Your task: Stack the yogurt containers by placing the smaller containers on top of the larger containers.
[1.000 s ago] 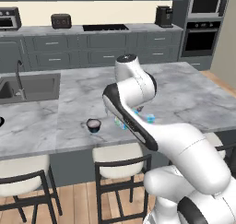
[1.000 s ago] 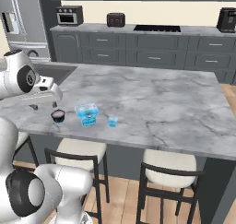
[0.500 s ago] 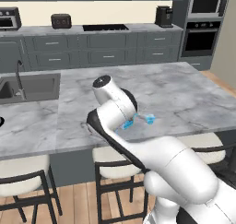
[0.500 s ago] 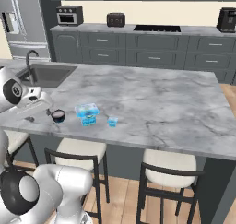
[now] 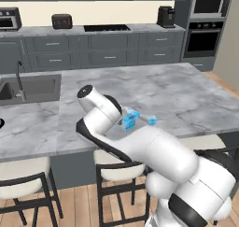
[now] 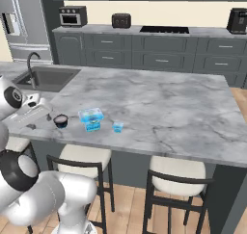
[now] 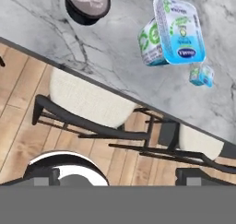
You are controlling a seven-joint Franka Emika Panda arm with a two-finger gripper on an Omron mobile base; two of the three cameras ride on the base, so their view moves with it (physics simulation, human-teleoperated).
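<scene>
We see the dark round cup (image 7: pixel 86 4), the boxy pack (image 7: pixel 177 32) and the tiny light-blue cup (image 7: pixel 202 75) in a row near the front edge of the marble counter (image 6: pixel 159 103), the pack in the middle and each standing apart from its neighbour. We judge the dark cup light, stiff, smooth-walled plastic with a flat lid, best pinched across its round sides, while the pack's flat foil top looks a fair landing place. Our gripper (image 6: pixel 42 114) hangs empty with its jaws wide, just left of the dark cup.

A home kitchen: a marble island (image 6: pixel 159 103) with stools (image 6: pixel 176 173) and a sink (image 6: pixel 46 78), grey cabinets (image 6: pixel 159 55), a cooktop (image 6: pixel 164 29), toaster (image 6: pixel 121 20), wall ovens (image 5: pixel 205 27) and a fridge (image 6: pixel 21 23).
</scene>
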